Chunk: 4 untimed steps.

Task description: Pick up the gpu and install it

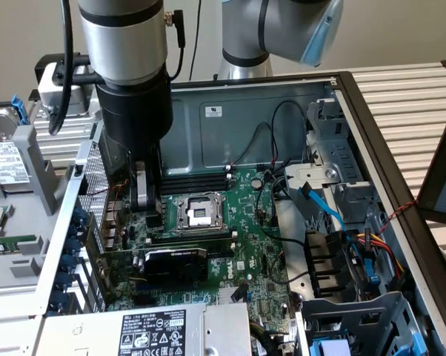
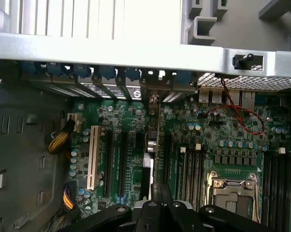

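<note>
The gpu [image 1: 175,263], a short card with a black shroud, stands upright in a slot of the green motherboard [image 1: 245,222], near the case's rear wall on the exterior view's left. My gripper [image 1: 143,200] hangs above the card's bracket end, apart from it, fingers shut with nothing between them. In the wrist view the gpu [image 2: 149,166] appears edge-on among the expansion slots, straight below my shut gripper [image 2: 155,207].
The CPU socket [image 1: 197,213] and RAM slots [image 1: 193,180] lie just beyond the card. A labelled power supply [image 1: 156,330] sits in front. Drive cages and cables [image 1: 334,245] crowd the exterior view's right. A hard drive [image 1: 4,159] lies outside the case.
</note>
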Tool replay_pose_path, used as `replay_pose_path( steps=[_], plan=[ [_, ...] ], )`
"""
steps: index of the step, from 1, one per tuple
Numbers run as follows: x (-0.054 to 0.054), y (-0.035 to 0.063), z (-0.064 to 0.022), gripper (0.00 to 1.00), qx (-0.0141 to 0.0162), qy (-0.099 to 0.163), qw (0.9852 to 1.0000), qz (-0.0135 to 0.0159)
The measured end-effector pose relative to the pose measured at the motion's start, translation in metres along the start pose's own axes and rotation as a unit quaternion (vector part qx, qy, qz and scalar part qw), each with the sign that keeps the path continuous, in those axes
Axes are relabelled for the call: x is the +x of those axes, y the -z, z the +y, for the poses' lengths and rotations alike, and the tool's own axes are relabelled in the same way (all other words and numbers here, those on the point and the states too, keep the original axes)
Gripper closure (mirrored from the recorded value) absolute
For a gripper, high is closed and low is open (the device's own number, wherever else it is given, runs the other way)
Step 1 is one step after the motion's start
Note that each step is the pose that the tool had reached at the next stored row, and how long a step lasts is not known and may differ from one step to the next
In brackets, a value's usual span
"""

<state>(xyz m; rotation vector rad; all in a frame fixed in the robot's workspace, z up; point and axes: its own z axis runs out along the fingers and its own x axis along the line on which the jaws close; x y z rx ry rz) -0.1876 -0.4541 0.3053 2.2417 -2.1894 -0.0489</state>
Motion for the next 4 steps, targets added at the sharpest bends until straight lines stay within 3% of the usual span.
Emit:
replay_pose_path(
  steps=[4],
  plan=[
    [0.0, 0.0, -0.0001, 0.89, 0.0, 0.0, 1.0, 0.0]
  ],
)
